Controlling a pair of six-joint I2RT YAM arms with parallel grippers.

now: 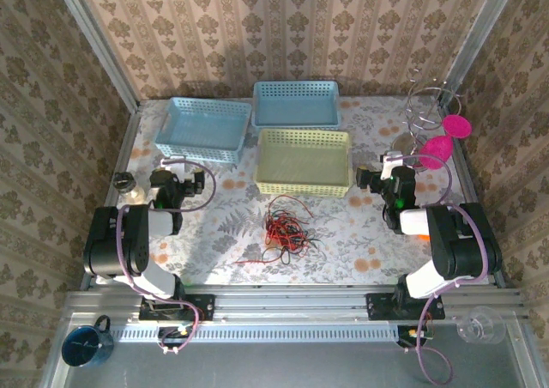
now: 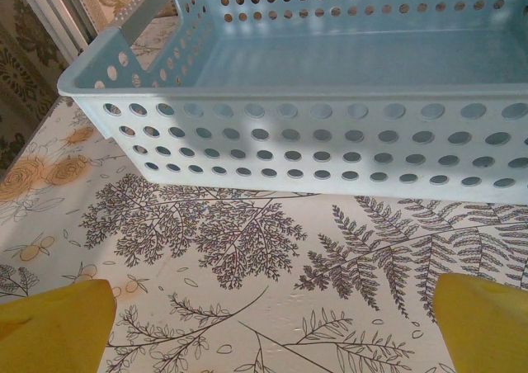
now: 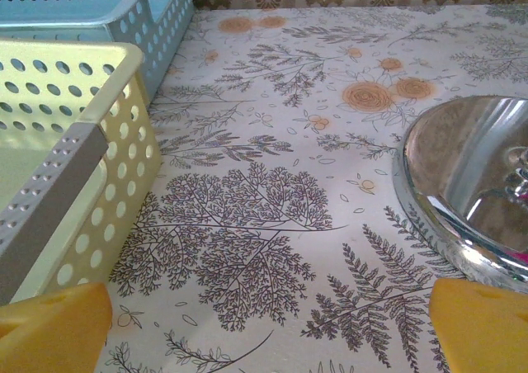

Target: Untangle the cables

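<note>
The cables [image 1: 286, 227] lie in one tangled heap of thin red and black wires on the patterned tablecloth, in the middle just below the yellow basket. One red strand trails out to the lower left. My left gripper [image 1: 176, 173] is far to their left, open, its yellow fingers [image 2: 49, 328] wide apart over bare cloth, facing a blue basket [image 2: 289, 134]. My right gripper [image 1: 388, 168] is to the cables' right, also open, with nothing between its fingers [image 3: 483, 323].
A yellow basket [image 1: 304, 160] and two blue baskets [image 1: 204, 129] [image 1: 296, 105] stand at the back. A chrome stand [image 3: 470, 183] with pink discs [image 1: 446, 143] is at the right. A small dark jar [image 1: 124, 182] sits at the left edge.
</note>
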